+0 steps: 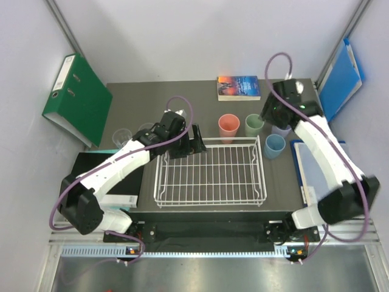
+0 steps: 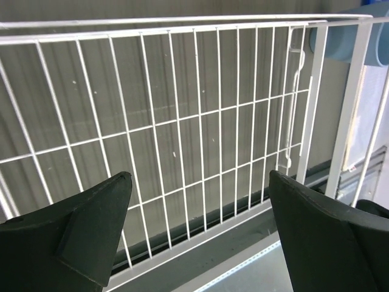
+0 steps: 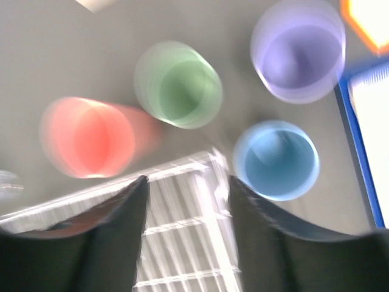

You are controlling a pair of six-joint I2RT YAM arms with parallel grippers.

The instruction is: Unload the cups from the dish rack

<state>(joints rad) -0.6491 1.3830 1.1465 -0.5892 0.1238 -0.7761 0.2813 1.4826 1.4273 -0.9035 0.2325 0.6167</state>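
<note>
- The rack (image 1: 209,173) sat on the table (image 1: 182,103) nearest the arm bases.
- The left gripper (image 2: 197,182) hung over its far-left rim, jaws wide apart, holding nothing.
- The right gripper (image 3: 188,182), blurred, seemed open and empty above the far-right corner.
- The pink cup (image 1: 228,127), green cup (image 1: 254,125), blue cup (image 1: 275,146) and lavender cup (image 3: 298,52) stood on the table just past the rack.
- The clear cups (image 1: 122,135) (image 1: 146,129) stood far left.

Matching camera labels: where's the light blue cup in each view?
Top external: the light blue cup stands just right of the dish rack, by its far right corner.
Left wrist: only partly seen at the upper right, beyond the rack's wall.
Right wrist: lower right of centre, slightly blurred.
Shared landmark: the rack's far right corner, next to the cup in all three views.
</note>
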